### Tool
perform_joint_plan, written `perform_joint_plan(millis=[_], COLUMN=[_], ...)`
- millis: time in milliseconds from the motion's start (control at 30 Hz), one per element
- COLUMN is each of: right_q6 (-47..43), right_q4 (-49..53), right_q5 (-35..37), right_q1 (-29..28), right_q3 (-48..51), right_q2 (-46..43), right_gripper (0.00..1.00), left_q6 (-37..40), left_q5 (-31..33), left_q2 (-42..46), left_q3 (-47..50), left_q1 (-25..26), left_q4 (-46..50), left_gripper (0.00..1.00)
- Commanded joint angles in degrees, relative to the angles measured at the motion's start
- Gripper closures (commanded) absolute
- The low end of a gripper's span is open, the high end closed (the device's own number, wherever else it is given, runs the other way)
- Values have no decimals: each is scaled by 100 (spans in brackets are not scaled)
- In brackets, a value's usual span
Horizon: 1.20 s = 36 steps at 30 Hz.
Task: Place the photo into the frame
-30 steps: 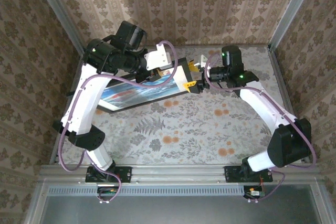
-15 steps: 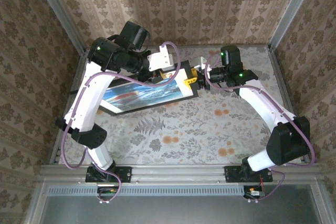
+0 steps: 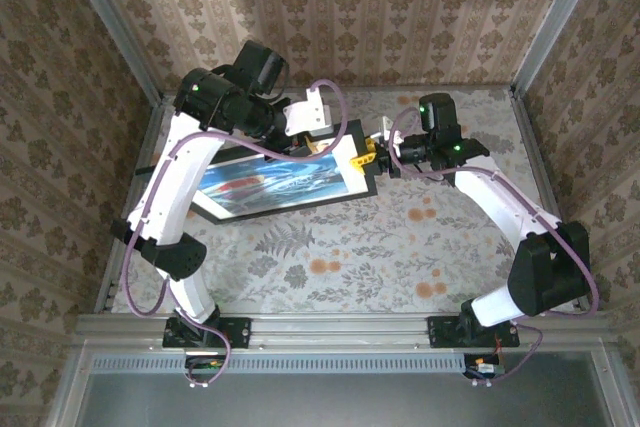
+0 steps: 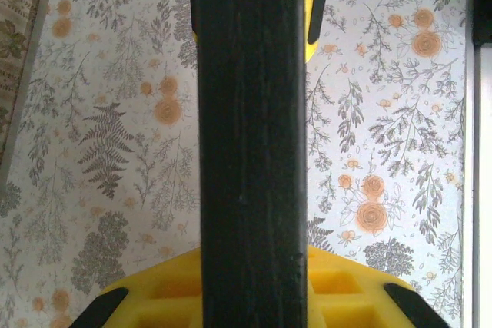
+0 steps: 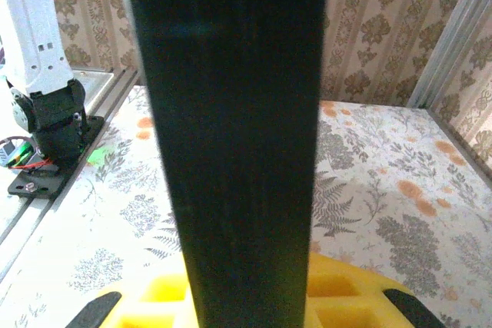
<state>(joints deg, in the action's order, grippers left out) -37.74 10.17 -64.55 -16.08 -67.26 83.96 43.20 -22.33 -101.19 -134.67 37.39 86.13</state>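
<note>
Left gripper [image 4: 250, 151] is clamping far edge of thin black rectangular picture frame [image 3: 300, 203] | right gripper [image 3: 375, 154] is clamping its right edge | risk: uneven pulling twisting it, blue-white swirling photo [image 3: 270, 179] sliding out

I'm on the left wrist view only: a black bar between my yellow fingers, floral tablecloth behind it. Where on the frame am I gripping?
Observer: From the top view, the left gripper holds the far long edge of the frame, near its right corner.
Operator: Is the photo in it?
Observer: The photo shows image side up inside the black border.
Operator: And the right arm?
Observer: The right gripper is clamped on the frame's short right edge, close beside yours.
</note>
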Motion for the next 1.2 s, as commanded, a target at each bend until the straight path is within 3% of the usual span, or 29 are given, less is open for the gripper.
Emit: perform_joint_plan(millis=[0,400,567,733,900,1033,1167], right_q6=[410,736,1226,1815,2288,2666,3407], right_q4=[-238,-446,-578,-781,-830,-860,-910], right_q5=[-173,16,362,843,945,893,907], right_q1=[-37,-27,-18,30,185,330,537], right_q3=[229,466,638,972,1136,1137,1016], right_q2=[-324,-620,-710,-892,-914,-848,-721], right_gripper=[100,100,100,100,100,100,100], left_q6=[-40,-122,-391,-792,-1331,-1947,-2714], left_q5=[117,172,387,206,58,-61,237], left_q2=[20,0,219,818,1728,2288,2627], left_q3=[60,231,422,1181,2550,3258,3679], left_q1=[-183,-289,-342,-457,-597,-798,-914], left_q4=[-761,-1089,-1700,-2685,-4143,-5026,-5475], left_gripper=[88,44,24,14,3,2,2])
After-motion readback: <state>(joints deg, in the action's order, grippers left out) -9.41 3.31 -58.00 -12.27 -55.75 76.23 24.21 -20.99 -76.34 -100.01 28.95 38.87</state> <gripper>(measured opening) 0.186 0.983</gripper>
